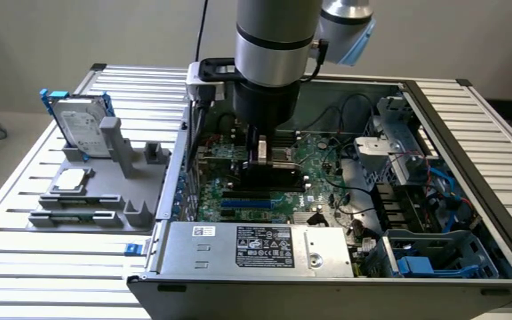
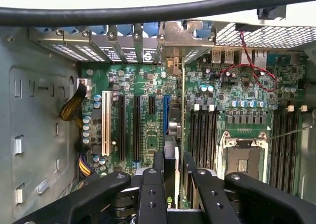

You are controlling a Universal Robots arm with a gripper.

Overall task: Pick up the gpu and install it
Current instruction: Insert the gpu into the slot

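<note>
My gripper (image 1: pixel 265 155) reaches down into the open computer case (image 1: pixel 171 200) and is shut on the gpu (image 1: pixel 271 175), which shows as a black block over the green motherboard (image 1: pixel 314 157). In the wrist view the gpu (image 2: pixel 176 110) stands edge-on between my two black fingers (image 2: pixel 158 167), with the gripper (image 2: pixel 174 177) clamped on its near end. Its silver end bracket (image 2: pixel 186 38) lies against the case's rear slot openings. The card runs right beside the blue expansion slot (image 2: pixel 165 112). Whether it is seated in a slot I cannot tell.
A silver hard drive (image 1: pixel 83 125) in a blue frame stands on a grey fixture (image 1: pixel 96 193) at the exterior view's left. The power supply (image 1: pixel 256 248) fills the case's near side, a drive cage (image 1: pixel 407 143) the right. Memory slots (image 2: pixel 202 132) and CPU socket (image 2: pixel 244 159) flank the card.
</note>
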